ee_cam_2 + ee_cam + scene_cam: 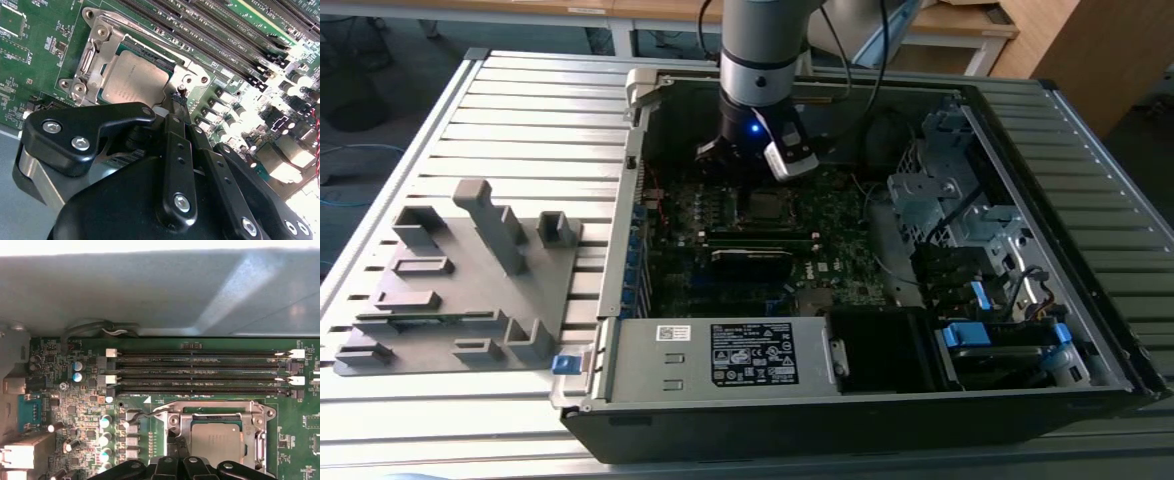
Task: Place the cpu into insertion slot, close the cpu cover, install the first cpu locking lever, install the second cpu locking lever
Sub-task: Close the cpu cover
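Gripper: the gripper [179,96] hangs down inside the open computer case [854,425]. In the second wrist view its two black fingers run side by side and meet at the tips. I cannot tell whether anything is pinched between them.
Fingertips: they sit at one corner of the cpu cover [192,75], touching or just above it. Which of the two I cannot tell.
Cpu: the cpu [132,80] lies flat in the socket just past the fingertips, its dull silver top showing through the cover's window. It also shows in the first wrist view [216,440].
Cpu cover: the silvery frame lies down flat around the cpu, not raised.
Insertion slot: in the exterior view the insertion slot [761,206] is a dark square directly under the gripper.
Locking lever: in the first wrist view a thin wire rod [145,414] runs out sideways from the cover's corner next to the fingertips.
Memory slots: the long black memory slots [200,372] lie beyond the socket from the gripper, parallel to one cover edge.
Arm: the arm [761,50] comes down from above the case's far wall.
Fixture tray: a grey fixture tray [454,290] lies well apart from the gripper, outside the case on the slatted table [520,110].
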{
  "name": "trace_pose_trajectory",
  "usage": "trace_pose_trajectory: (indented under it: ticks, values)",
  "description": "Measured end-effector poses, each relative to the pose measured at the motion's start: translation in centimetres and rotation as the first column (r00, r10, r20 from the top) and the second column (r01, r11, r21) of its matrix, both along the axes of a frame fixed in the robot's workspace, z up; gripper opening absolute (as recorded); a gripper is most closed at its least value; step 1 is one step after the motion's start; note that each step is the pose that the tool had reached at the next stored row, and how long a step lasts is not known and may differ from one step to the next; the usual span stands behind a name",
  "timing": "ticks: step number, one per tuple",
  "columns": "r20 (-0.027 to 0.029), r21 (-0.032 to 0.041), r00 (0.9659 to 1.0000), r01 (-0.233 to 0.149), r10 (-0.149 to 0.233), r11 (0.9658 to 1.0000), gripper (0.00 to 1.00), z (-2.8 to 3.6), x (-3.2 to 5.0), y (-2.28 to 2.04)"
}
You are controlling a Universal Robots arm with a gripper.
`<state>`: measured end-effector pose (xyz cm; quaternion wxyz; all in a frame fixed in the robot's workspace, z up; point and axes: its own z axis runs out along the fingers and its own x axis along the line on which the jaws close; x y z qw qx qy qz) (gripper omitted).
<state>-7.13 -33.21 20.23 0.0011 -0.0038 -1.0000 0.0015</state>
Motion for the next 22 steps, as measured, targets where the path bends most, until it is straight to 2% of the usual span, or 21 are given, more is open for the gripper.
trace_pose_trajectory:
  ticks: [14,15,22]
  values:
    - [-0.0001,-0.0001,1.0,0.0,0.0,1.0,0.11,-0.17,-0.01,0.0]
    - [0.0024,0.0057,1.0,0.0,0.0,1.0,0.11,1.41,-0.12,0.0]
    - [0.0024,0.0124,1.0,0.0,0.0,0.9999,0.11,1.42,-0.11,0.0]
